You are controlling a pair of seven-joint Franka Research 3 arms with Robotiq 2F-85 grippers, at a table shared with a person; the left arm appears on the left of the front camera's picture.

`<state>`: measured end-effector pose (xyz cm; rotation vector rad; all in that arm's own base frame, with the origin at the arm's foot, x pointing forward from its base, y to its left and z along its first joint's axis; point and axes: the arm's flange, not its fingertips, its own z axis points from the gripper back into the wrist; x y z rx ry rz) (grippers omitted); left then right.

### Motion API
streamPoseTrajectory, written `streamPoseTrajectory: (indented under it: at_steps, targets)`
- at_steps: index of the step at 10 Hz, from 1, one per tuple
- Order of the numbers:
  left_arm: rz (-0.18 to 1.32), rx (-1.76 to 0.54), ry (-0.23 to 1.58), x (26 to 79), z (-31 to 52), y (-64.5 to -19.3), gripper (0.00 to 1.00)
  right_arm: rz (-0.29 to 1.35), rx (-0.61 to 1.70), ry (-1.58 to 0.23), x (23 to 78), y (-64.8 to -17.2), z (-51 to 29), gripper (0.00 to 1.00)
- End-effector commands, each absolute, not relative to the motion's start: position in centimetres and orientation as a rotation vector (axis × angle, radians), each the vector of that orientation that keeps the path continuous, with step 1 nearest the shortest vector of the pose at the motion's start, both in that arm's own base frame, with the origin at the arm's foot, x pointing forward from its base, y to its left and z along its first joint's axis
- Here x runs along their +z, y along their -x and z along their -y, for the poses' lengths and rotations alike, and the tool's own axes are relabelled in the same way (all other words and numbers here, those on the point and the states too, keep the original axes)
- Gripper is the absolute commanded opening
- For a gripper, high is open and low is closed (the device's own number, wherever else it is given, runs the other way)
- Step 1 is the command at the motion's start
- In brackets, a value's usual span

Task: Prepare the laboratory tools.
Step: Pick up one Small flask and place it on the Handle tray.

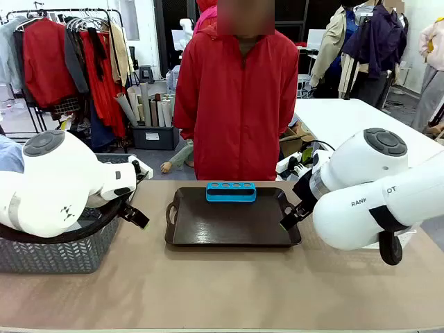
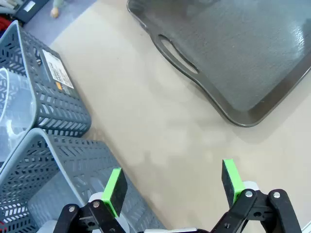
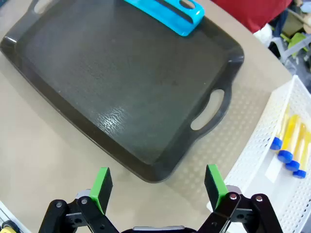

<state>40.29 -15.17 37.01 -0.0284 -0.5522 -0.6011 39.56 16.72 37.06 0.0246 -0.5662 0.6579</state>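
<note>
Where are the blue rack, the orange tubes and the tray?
blue rack (image 1: 231, 195): front view, its front wall.
orange tubes (image 3: 290, 133): right wrist view, one tube's orange body.
tray (image 2: 252, 58): left wrist view, its bare floor.

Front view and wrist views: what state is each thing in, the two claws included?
Dark plastic tray with handles: flat on the table, mostly bare.
Small blue four-hole rack: upright at the tray's far edge, holes empty.
Blue-capped tubes of orange liquid: capped, lying in a white perforated basket.
Grey slatted plastic basket: something clear inside.
Left gripper: open, empty.
Right gripper: open, empty.
</note>
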Motion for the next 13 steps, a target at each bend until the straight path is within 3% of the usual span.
streamPoseTrajectory:
  at_steps: [1, 13]
  targets:
    - [0.552, -0.601, 0.028, 37.02, 15.18, -40.29, 1.00, 0.566, 0.658, -0.025, 37.07, -39.56, -16.72, 1.00]
    - [0.552, -0.601, 0.028, 37.02, 15.18, -40.29, 1.00, 0.566, 0.658, -0.025, 37.07, -39.56, -16.72, 1.00]
